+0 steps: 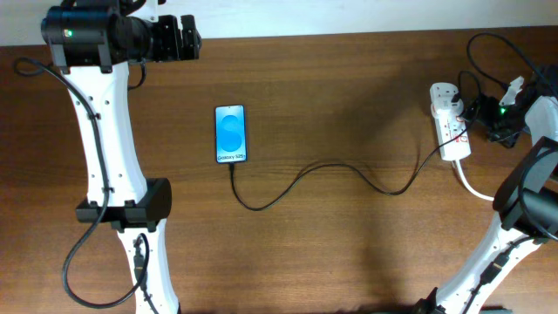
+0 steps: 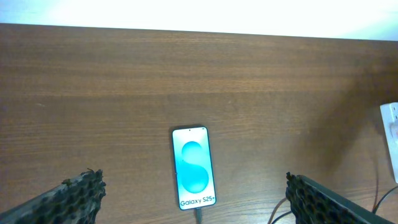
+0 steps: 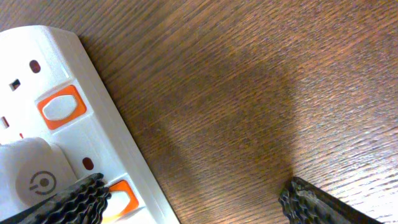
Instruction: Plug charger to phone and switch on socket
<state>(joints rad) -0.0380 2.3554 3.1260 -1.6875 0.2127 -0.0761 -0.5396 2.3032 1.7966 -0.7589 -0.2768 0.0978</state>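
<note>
Knurled right hand (image 3: 196,204) at glossy white socket (image 3: 99,68).

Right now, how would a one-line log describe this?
phone: screen lit | charger: at phone's bottom edge, looks plugged | right gripper: open at socket | left gripper: open, clear of phone

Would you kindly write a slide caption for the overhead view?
Overhead: charger runs from the lit phone across the wooden table toward the socket, with the right gripper beside it.
</note>
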